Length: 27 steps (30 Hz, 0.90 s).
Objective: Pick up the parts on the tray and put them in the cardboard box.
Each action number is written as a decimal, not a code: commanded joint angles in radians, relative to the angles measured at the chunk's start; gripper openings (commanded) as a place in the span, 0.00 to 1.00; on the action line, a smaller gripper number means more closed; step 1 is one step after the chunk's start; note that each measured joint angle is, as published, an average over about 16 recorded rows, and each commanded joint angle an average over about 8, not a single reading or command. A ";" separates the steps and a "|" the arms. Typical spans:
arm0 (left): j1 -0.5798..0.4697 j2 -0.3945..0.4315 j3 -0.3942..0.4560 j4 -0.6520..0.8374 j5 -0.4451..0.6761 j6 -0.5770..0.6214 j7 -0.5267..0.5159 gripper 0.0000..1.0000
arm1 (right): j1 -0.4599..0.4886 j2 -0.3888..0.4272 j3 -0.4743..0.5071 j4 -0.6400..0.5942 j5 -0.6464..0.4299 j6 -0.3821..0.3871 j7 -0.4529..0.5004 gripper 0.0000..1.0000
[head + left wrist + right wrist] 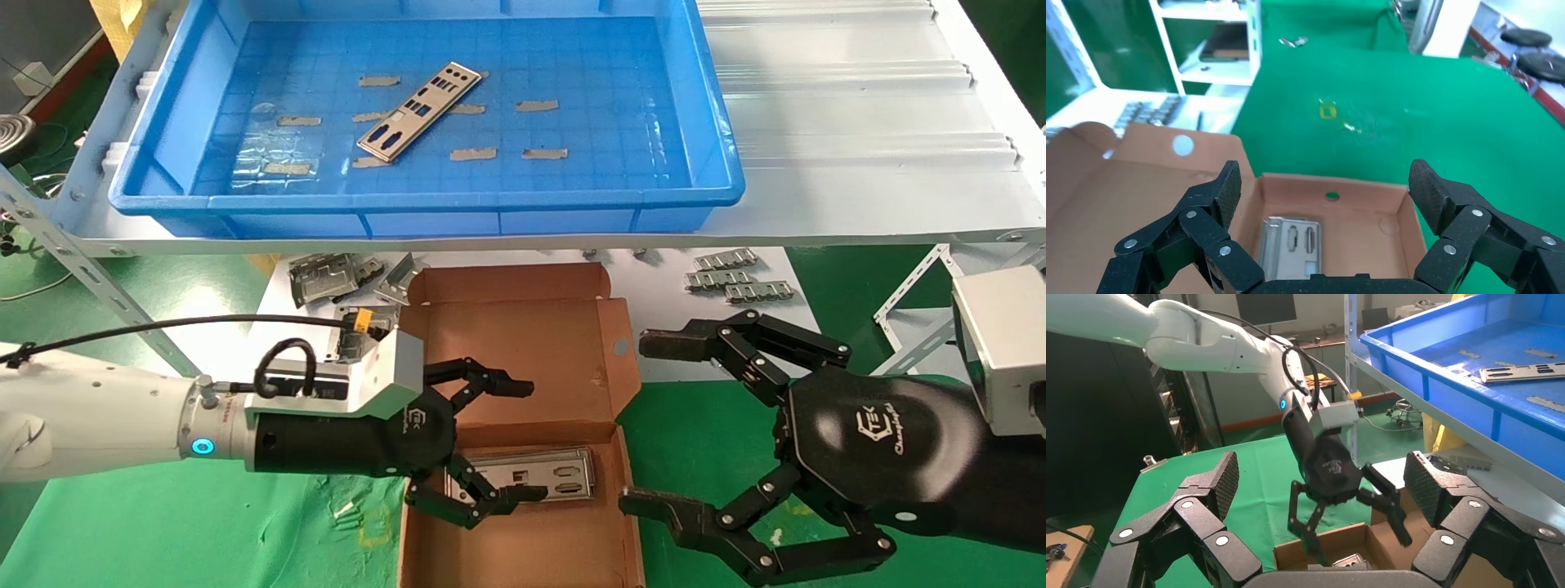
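One silver part (420, 110) lies at a slant on the floor of the blue tray (425, 200) on the shelf; it also shows in the right wrist view (1523, 372). Below it stands the cardboard box (523, 351), lid folded back, with more parts stacked flat inside it (1291, 248). My left gripper (523, 437) hangs open over the box, above those parts, with nothing between its fingers (1324, 184). To the right of the box my right gripper (645, 420) is open and empty (1318, 478).
Tan tape strips (472, 153) are scattered over the tray floor. Squarish grey metal frames (327, 278) lie behind the box at the left, and grey metal strips (735, 282) at the right. Green cloth (204, 531) covers the table. The shelf's slanted struts (73, 261) flank the work area.
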 commanded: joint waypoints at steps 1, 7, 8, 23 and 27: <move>0.015 -0.019 -0.017 -0.035 -0.008 -0.003 -0.020 1.00 | 0.000 0.000 0.000 0.000 0.000 0.000 0.000 1.00; 0.064 -0.080 -0.072 -0.149 -0.036 -0.014 -0.084 1.00 | 0.000 0.000 0.000 0.000 0.000 0.000 0.000 1.00; 0.072 -0.090 -0.081 -0.168 -0.040 -0.016 -0.095 1.00 | 0.000 0.000 0.000 0.000 0.000 0.000 0.000 1.00; 0.199 -0.249 -0.224 -0.466 -0.111 -0.044 -0.263 1.00 | 0.000 0.000 0.000 0.000 0.000 0.000 0.000 1.00; 0.234 -0.292 -0.263 -0.546 -0.131 -0.052 -0.309 1.00 | 0.000 0.000 0.000 0.000 0.000 0.000 0.000 1.00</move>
